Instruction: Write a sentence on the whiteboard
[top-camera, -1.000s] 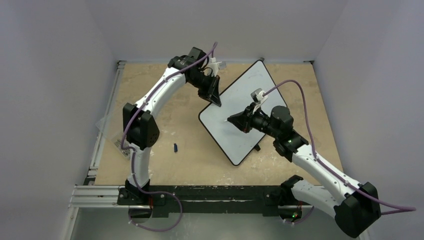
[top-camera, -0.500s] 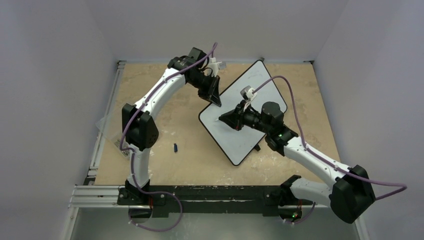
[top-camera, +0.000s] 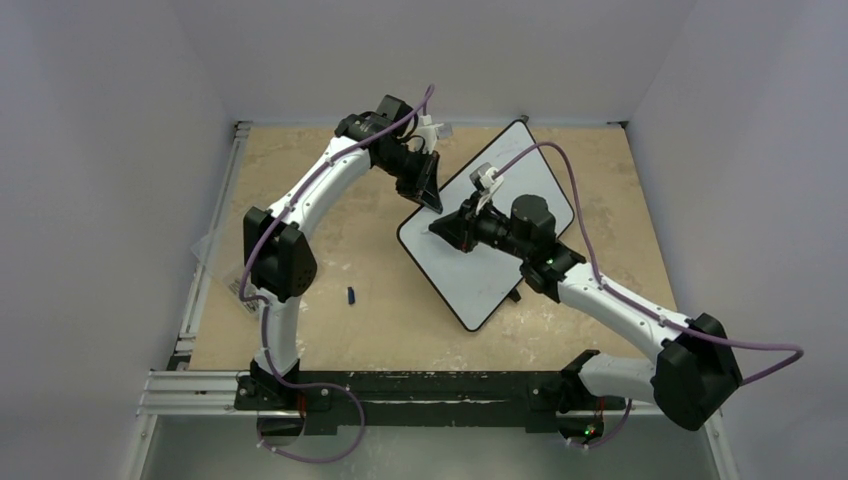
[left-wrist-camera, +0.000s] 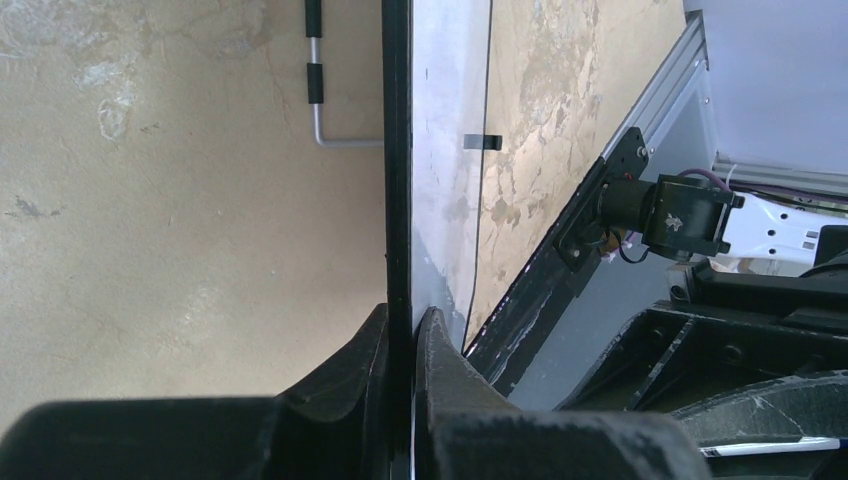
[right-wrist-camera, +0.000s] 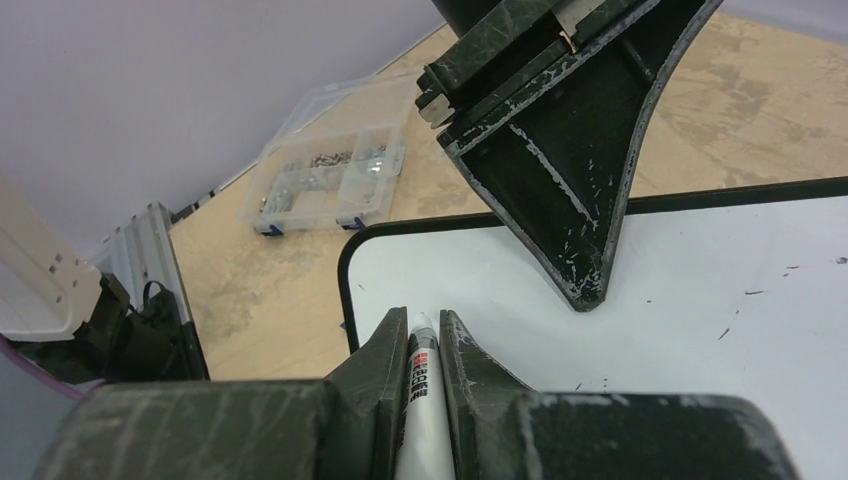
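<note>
We see the whiteboard (top-camera: 478, 280) sitting diagonally at the centre of the top view, on the tan table (top-camera: 330, 330). Our left gripper (top-camera: 433, 200) is clamped on its black rim at the upper-left edge. Our right gripper (top-camera: 438, 228) is closed around a white marker (right-wrist-camera: 418, 365), whose tip is over the board near its left corner. A few small dark marks (right-wrist-camera: 748, 293) dot the white surface.

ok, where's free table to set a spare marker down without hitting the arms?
Bare table along the near side, between the whiteboard and the base rail, right of the blue cap. Also the right strip, between whiteboard and wall. Crowded at the board's left corner: left gripper clamps its rim, right gripper holds the marker beside it.
</note>
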